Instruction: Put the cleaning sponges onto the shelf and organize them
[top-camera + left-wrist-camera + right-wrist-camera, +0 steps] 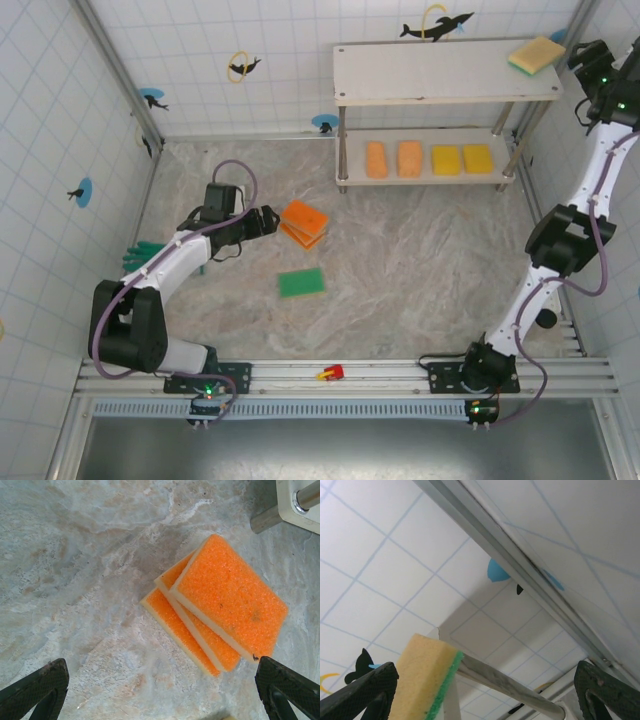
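Sponges counted: nine.
- Shelf (440, 75), far right. Top board holds one yellow-green sponge (536, 54) at its right end. Lower board holds two orange sponges (376, 159) and two yellow sponges (445, 159) in a row.
- Table (420, 270): orange stack (303, 222), three by the left wrist view, and one flat green sponge (301, 282) just near of it.

Left gripper (265, 222): fingers apart, empty, with the stack just right of it.

Right gripper (485, 685): fingers apart, nothing clamped, with the yellow-green sponge beside its left finger.
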Controlling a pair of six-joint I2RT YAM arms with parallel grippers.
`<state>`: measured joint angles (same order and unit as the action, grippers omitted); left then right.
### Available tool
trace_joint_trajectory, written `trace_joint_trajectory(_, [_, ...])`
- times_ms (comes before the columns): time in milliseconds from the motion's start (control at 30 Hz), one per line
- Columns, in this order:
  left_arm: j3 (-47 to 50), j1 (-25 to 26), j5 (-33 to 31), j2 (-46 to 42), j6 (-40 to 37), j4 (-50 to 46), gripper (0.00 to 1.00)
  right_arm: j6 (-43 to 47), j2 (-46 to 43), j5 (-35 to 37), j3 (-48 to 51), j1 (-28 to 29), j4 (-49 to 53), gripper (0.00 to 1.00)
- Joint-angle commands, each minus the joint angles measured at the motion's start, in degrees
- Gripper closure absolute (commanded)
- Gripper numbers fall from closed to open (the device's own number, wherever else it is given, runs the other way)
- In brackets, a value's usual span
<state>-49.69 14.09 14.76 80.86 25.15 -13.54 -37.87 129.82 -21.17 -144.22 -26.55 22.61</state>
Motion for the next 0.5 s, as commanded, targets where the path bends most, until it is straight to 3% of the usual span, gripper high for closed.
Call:
trace_joint_trajectory(0, [-1.5,-0.5,-0.3,-0.3,1.1,0.6,0.03,-3.7,1.5,-5.9,-2.3,-0.1,-5.8,0.07])
trace_joint_trajectory(467, [-2.2,-0.4,-0.3,0.7,1.3,0.6,0.03,-5.7,3.6,-10.5,-2.2,0.0,-9.2,0.14])
